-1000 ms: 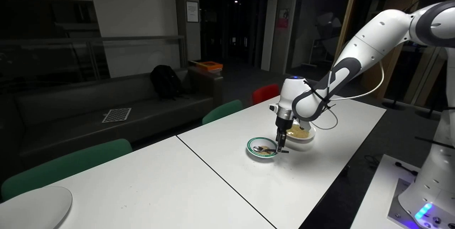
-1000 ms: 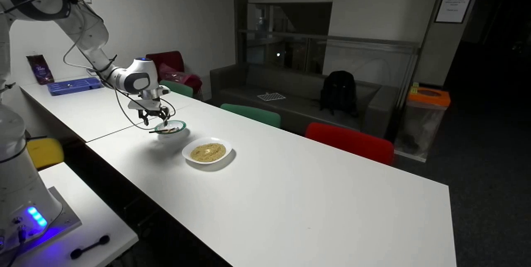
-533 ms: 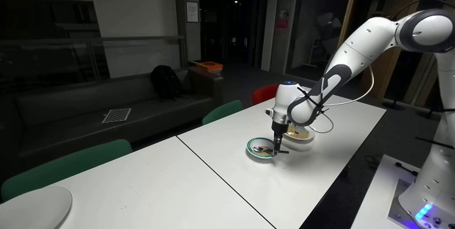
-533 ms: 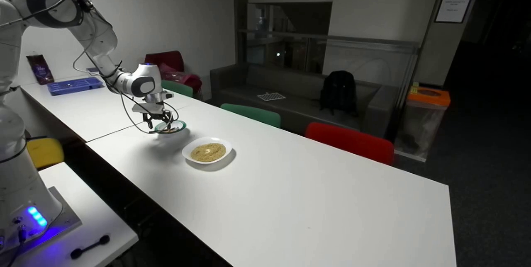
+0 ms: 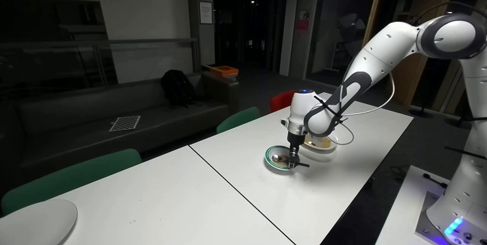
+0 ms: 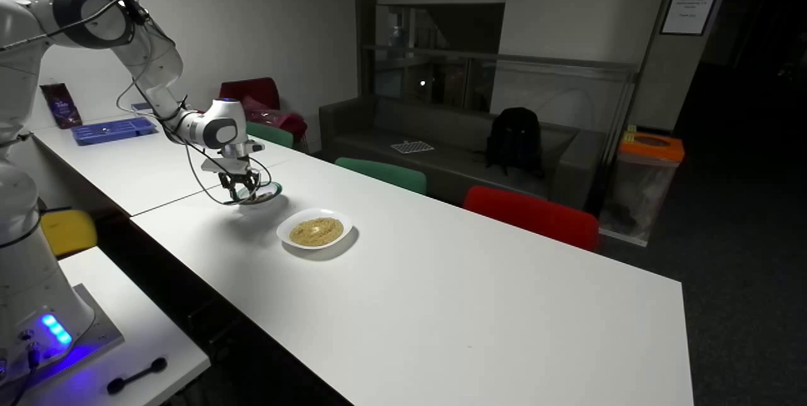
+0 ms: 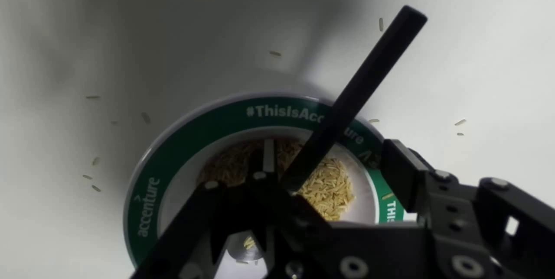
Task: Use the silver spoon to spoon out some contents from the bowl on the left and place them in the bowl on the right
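In the wrist view, the white table (image 7: 485, 62) offers moving room from nine to two o'clock. The white-and-grey jointed arm (image 5: 390, 47) has sunk lower; grasping probably follows. Over the round green-rimmed bowl (image 7: 177, 149), the black gripper (image 7: 329, 157) is partly open, holding nothing; the silver black-handled spoon (image 7: 358, 90) lies in it, jutting out at one o'clock.

The sofa (image 5: 95, 113) is dim, the tabletop (image 5: 163, 199) bright, a soft shadow beside the bowl (image 7: 162, 162).
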Controlling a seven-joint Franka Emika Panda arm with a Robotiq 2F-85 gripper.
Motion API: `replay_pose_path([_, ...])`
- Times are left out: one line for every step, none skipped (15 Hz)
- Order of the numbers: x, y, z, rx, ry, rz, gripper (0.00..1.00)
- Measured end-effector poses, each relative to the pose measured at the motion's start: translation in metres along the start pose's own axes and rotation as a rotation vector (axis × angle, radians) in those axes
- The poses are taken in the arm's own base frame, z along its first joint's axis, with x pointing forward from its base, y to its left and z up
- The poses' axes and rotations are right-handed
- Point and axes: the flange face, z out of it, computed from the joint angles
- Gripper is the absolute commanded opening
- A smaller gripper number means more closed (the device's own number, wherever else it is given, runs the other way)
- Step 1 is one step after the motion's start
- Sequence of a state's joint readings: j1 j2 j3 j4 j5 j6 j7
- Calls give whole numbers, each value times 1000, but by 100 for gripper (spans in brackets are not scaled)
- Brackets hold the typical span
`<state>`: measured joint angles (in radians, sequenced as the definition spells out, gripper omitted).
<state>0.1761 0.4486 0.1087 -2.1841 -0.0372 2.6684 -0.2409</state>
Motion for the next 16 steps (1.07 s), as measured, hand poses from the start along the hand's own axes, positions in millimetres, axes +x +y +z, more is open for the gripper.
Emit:
replay_pose_path([1,0,0,0,-1,2,77])
replay_pose_path([2,0,1,1,-2,2,81])
replay_pose_path([3,-1,2,1,-2,4,88])
replay_pose_path([3,-1,3,1,-3,5,89])
replay_pose_path([4,-2,3,0,-5,5,97])
replay_pose_path([4,-2,4,-1,-6,7,100])
replay_pose_path([4,-3,4,-2,-7,9,100])
replay_pose_path([4,-3,4,-3,-8,11,100])
replay_pose_path([4,-3,4,-4,-9,13,100])
replay_pose_path([4,-3,4,-5,-9,14,100])
replay_pose_path([4,-3,4,-6,-8,16,100])
replay_pose_path([5,-3,4,-8,-7,19,100])
replay_pose_path([6,-3,3,-9,-5,24,100])
replay_pose_path([7,-3,2,-11,-3,32,100])
replay_pose_path([8,-3,1,-12,0,43,100])
replay_pose_path([10,-3,-1,-14,5,58,100])
